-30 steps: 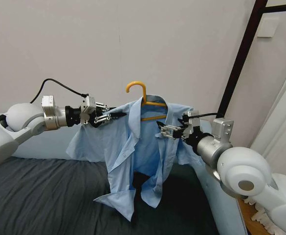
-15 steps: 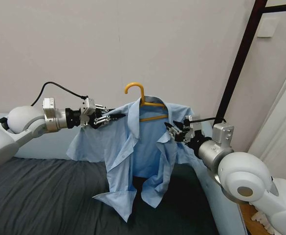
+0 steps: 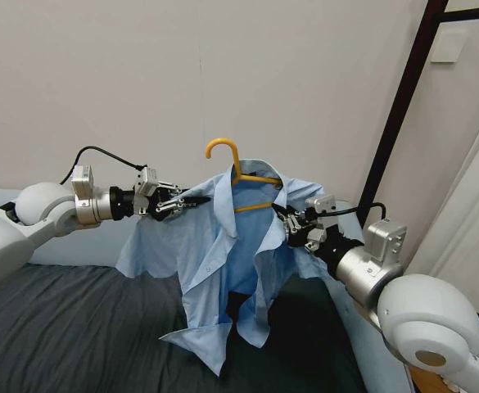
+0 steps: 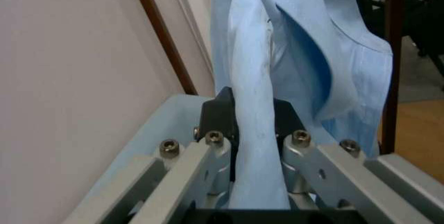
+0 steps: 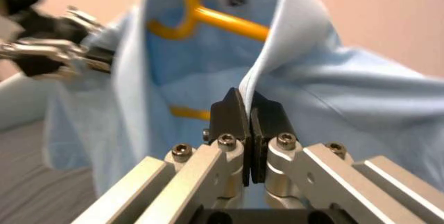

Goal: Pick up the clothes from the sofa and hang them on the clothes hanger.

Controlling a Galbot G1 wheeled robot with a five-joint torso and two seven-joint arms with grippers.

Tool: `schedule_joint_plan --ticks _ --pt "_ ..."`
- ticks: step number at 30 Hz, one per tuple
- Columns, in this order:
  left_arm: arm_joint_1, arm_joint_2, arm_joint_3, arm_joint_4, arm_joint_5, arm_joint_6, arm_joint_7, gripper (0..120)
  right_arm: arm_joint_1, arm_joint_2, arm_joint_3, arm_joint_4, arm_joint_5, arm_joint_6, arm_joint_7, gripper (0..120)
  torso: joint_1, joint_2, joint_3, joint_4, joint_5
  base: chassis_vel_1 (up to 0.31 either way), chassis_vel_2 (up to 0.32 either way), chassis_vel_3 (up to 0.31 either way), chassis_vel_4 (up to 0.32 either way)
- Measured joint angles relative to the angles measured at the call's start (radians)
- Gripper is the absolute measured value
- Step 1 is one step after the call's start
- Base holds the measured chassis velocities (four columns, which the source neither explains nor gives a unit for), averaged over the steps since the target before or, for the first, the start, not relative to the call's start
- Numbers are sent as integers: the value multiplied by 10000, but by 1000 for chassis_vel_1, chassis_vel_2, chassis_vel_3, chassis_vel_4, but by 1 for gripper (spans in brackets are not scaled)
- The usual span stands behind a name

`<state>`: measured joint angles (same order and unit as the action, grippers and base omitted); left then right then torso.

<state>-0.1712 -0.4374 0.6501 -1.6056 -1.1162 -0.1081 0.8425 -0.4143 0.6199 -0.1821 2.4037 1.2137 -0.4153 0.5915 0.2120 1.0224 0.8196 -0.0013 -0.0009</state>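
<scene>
A light blue shirt (image 3: 223, 270) hangs on a yellow hanger (image 3: 231, 164), held in the air above the sofa. My left gripper (image 3: 196, 199) is shut on the shirt's left shoulder; in the left wrist view the blue shirt (image 4: 257, 130) is pinched between the black fingertips (image 4: 223, 115). My right gripper (image 3: 284, 219) is shut on the right front edge of the shirt below the collar. The right wrist view shows its pads (image 5: 232, 117) clamped on the shirt's edge (image 5: 277, 52), with the yellow hanger (image 5: 208, 18) inside the collar behind.
A dark grey sofa seat (image 3: 67, 336) with a pale blue backrest (image 3: 67, 241) lies below the shirt. A dark pole (image 3: 395, 115) of a frame rises to the right beside a white curtain (image 3: 468, 213). A bare wall stands behind.
The hanger and shirt have shifted slightly left and down. My right gripper has moved up and left along the shirt's front edge. The left gripper has held its grip.
</scene>
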Motion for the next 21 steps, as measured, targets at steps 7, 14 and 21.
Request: schedule_joint_plan --ticks 7,14,21 --pt "-371 -391 380 104 -10 128 105 7 104 -93 -308 107 -615 -177 -654 0 0 -1 1 -1 2 0 0 0 0" --pt "-704 -467 578 259 -322 140 235 7 5 -211 -446 76 -1174 -346 -935 0 0 0 1 0 1 0 0 0 0" --pt "-724 -497 564 488 -306 98 308 7 -296 -539 -319 180 -1339 -371 -1270 18 0 0 0 0 0 0 0 0 0"
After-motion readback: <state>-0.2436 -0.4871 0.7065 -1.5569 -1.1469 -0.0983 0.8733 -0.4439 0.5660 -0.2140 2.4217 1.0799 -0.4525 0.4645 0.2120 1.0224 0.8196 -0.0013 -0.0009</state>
